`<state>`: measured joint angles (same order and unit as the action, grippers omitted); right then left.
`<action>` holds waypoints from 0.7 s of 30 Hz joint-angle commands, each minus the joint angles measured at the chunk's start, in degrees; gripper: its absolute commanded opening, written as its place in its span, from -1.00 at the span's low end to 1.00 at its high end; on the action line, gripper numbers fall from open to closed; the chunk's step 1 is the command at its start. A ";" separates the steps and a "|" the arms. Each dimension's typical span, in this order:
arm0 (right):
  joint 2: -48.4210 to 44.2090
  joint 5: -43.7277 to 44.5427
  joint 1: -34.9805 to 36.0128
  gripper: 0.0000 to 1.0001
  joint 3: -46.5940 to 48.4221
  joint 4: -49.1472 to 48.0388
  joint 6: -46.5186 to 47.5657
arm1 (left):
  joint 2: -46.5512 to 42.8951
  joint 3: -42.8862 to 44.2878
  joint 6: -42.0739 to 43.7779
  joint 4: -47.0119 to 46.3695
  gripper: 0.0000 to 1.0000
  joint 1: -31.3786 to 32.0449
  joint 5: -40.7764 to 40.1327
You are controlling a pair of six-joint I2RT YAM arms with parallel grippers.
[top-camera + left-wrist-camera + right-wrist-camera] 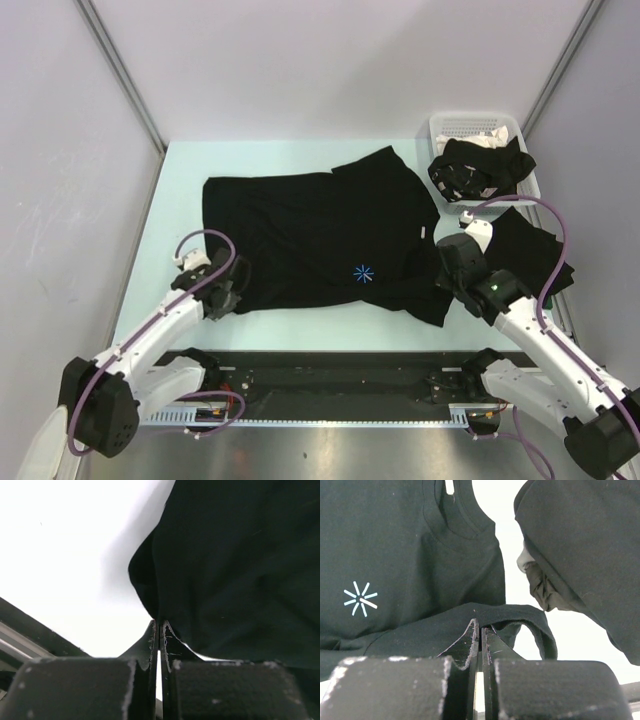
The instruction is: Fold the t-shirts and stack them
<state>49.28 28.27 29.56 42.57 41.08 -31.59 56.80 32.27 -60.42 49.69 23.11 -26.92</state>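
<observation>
A black t-shirt (pixel 300 235) lies spread on the table, its light-blue starburst (pixel 363 273) near the front edge. My left gripper (pixel 225 293) is at the shirt's front-left corner. In the left wrist view the jaws (pixel 159 624) are shut, with the cloth corner (pixel 235 570) meeting the tips. My right gripper (pixel 447 275) is at the front-right sleeve. In the right wrist view it (pixel 481 624) is shut on a raised fold of the sleeve hem, with the shirt body (pixel 410 545), starburst (pixel 360 599) and white neck label (pixel 449 487) beyond.
A second black shirt (pixel 530 255) lies folded at the right edge, close to my right arm, and shows in the right wrist view (pixel 585 545). A white slotted basket (pixel 470 127) at the back right holds a crumpled black shirt (pixel 480 165). Walls enclose the table.
</observation>
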 commanded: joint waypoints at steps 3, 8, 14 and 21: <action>0.38 3.54 -1.17 -1.00 2.17 -4.43 2.06 | -2.82 8.15 1.45 5.85 -1.00 0.35 -6.74; 1.43 4.77 -1.61 -1.00 2.08 -6.45 4.26 | -3.45 10.00 1.62 6.29 -1.00 0.35 -7.89; 2.75 7.06 -2.05 -1.00 2.08 -9.96 8.21 | -2.92 12.37 3.37 4.98 -1.00 0.35 -10.61; 4.51 8.29 -3.28 -1.00 2.08 -15.67 12.61 | 1.12 17.47 9.00 1.47 -1.00 0.27 -14.30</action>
<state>53.17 33.12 27.27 42.57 31.51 -22.61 56.01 45.45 -55.86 54.02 23.14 -36.77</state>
